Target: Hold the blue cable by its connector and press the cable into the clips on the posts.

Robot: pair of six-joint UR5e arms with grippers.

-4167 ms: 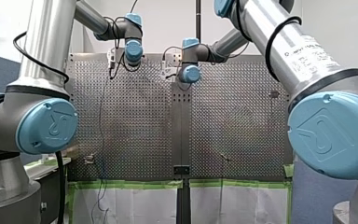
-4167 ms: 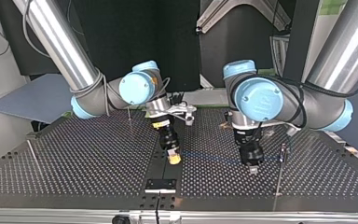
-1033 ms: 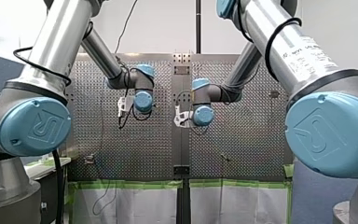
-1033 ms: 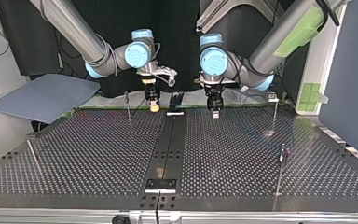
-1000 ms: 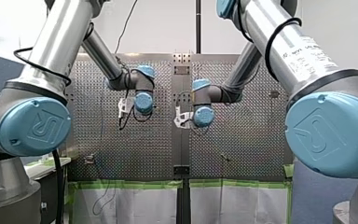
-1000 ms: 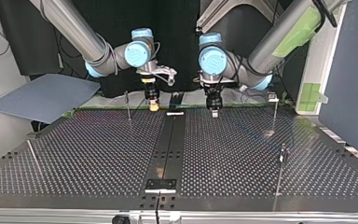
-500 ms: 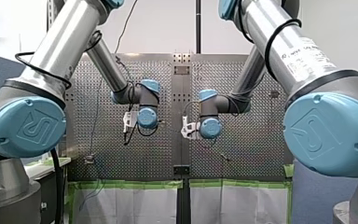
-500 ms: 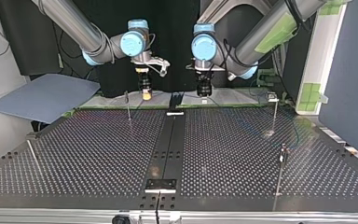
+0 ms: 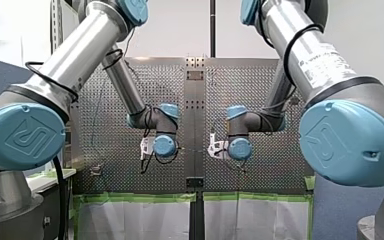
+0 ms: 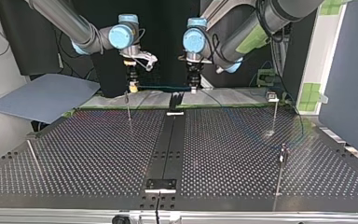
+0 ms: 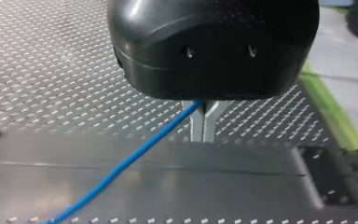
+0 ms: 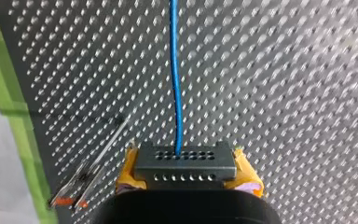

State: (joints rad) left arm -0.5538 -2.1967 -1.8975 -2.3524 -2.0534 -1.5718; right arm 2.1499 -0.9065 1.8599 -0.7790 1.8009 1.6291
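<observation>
Though the arm label [image 9: 325, 57] is illegible, my left pincer [image 11: 203, 135] and right pincer [image 12: 185, 161] clamp the blue cable [image 12: 175, 70].

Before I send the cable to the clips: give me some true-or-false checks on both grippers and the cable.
1. The right gripper grips the cable. True.
2. The left gripper is open. False: its metal fingers are shut on the cable.
3. The two grippers touch each other. False: in the top view they hang apart, with the cable stretched between them.
4. The right gripper's pads are yellow. True.
</observation>
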